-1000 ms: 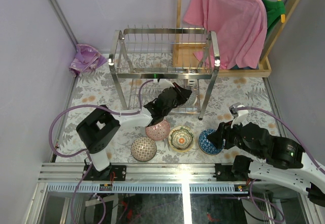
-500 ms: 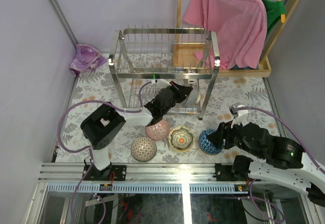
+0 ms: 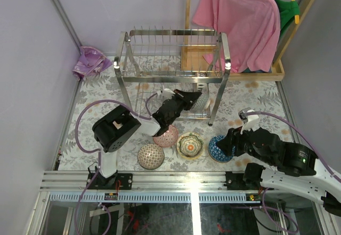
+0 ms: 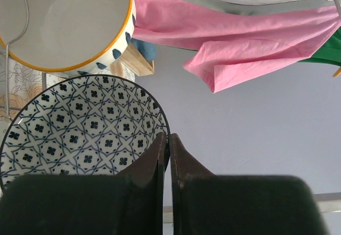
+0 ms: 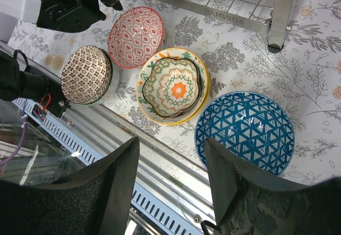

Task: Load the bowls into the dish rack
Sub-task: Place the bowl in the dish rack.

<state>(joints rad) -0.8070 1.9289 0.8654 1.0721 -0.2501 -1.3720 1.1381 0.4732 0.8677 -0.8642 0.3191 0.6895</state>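
Has two bowls (image 3: 200, 100) in the dish rack (image 3: 226, 51). Shows left gripper (image 4: 166, 136) pinched shut, right gripper (image 5: 170, 142) part open over blue bowl (image 5: 245, 131).

Dish rack (image 3: 225, 51): standing mid-table.
Stacked bowls (image 3: 189, 145): sitting before the rack, between inner-left bowl (image 3: 165, 136) and rightmost bowl (image 3: 221, 148).
Leftmost bowl (image 3: 151, 156): lying nearest the front edge.
Racked bowl (image 3: 200, 102): leaning in the lower tier, right end.
Clothes stand (image 3: 277, 75): standing behind, right of the rack.

Pink shirt (image 3: 238, 19) w/ green top (image 3: 284, 11) on wooden stand (image 3: 187, 11); purple cloth (image 3: 90, 62) far-left.
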